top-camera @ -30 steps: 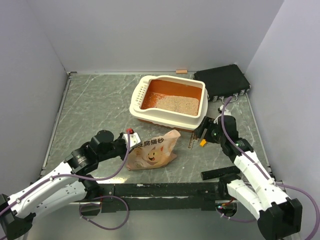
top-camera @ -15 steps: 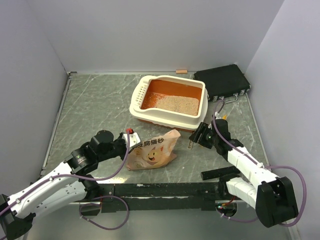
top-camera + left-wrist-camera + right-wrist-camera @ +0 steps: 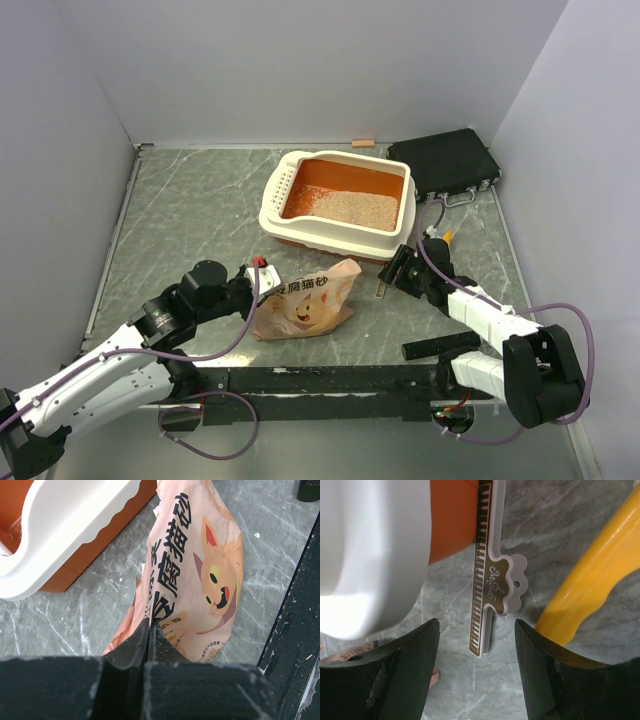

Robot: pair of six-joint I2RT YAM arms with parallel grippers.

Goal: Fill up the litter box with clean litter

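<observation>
Litter box (image 3: 325, 228), orange with a broad cream rim, sits on the bench (image 3: 190, 220) toward its far right part, with its long axis running left to right and the slotted short side on the left. Clean litter (image 3: 350, 207) covers the near part of its floor, while the far strip shows bare orange, so I judge the filling only partly done. Just in front of the box's near long wall lies the crumpled paper bag (image 3: 305, 305), its long axis roughly in line with that wall and slightly slanted. The left claw (image 3: 149, 630) is at the bag's left end, the end farther from the box. Its jaws are pressed together and the bag's top fold appears pinched between them. From this claw the box lies ahead and to the right, beyond the bag, so the left arm is the one placed to lift and tip the bag over the near rim. The right claw (image 3: 475, 630) hovers off the box's near right corner with its jaws well apart and nothing in them. Beneath it a flat bag clip (image 3: 487, 580) printed with piano keys lies on the bench, one end running up beside the box wall, and a yellow scoop (image 3: 590, 595) lies just right of the clip. A black case (image 3: 445, 160) rests beyond the box's far right corner.
</observation>
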